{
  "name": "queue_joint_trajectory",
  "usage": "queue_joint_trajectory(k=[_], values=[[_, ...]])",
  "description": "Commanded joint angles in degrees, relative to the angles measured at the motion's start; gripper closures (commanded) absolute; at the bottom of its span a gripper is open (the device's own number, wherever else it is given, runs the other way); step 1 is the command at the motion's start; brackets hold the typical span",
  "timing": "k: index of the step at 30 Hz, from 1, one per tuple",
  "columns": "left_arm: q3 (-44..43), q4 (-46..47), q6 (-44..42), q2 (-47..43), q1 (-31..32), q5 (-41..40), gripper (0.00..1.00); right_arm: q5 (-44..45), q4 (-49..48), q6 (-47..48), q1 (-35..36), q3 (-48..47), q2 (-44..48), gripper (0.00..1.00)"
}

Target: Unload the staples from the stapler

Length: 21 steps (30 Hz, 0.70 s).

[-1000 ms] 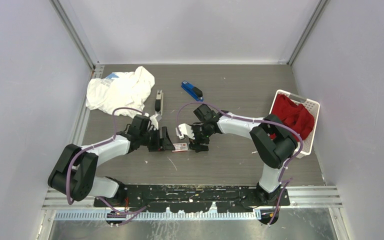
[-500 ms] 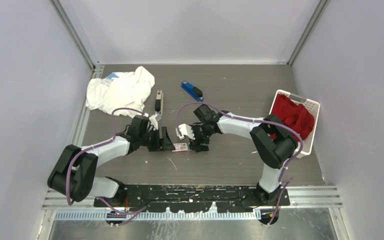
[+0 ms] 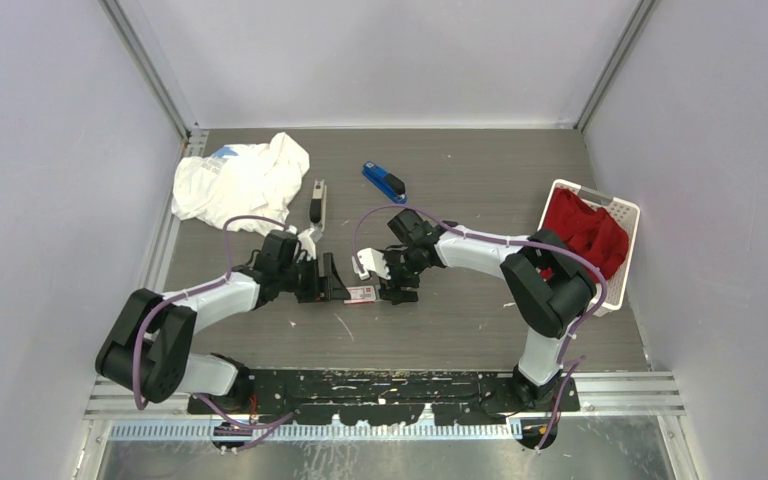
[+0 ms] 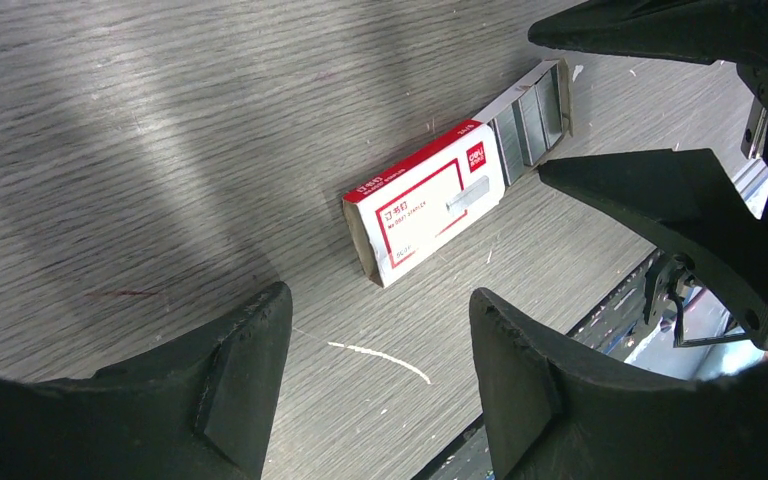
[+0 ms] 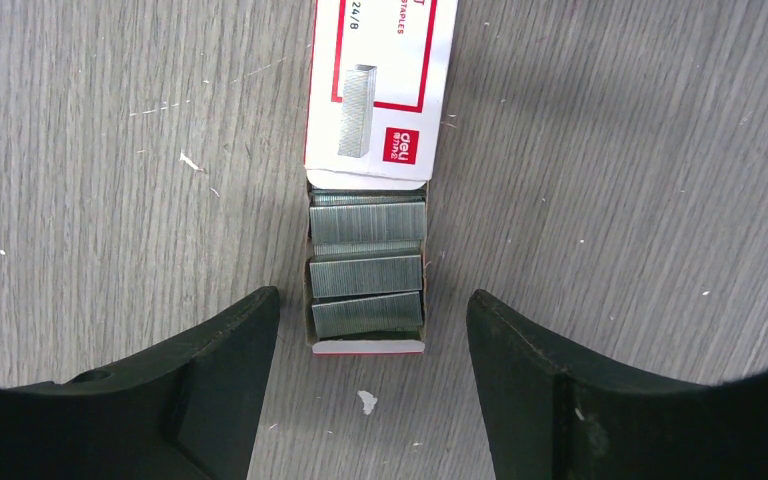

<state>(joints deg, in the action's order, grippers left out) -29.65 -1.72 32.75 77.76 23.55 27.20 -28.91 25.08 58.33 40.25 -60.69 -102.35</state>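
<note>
staples (image 5: 367, 270) in open deli box (image 5: 380, 60) marked "24/8", left and right jaws apart

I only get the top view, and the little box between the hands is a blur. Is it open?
Observer: Yes; on the right wrist view the box has its tray slid out, holding strips of staples.
Operator: Is either hand gripping it?
Observer: No. The right hand is open, its fingers flanking the tray with gaps.
Operator: And the left?
Observer: The left hand is open too; the box lies just beyond its fingertips.
</note>
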Motion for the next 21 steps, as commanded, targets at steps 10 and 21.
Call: queue_joint_trajectory(k=[10, 21], values=[[0.91, 1.51, -0.32, 3.65, -0.25, 0.78, 0.35, 3.39, 1.06, 1.65, -0.36, 1.13, 0.83, 0.29], [-0.22, 1.32, 0.81, 8.02, 0.33, 0.86, 0.49, 3.46, 1.82, 1.53, -0.43, 0.59, 0.09, 0.35]])
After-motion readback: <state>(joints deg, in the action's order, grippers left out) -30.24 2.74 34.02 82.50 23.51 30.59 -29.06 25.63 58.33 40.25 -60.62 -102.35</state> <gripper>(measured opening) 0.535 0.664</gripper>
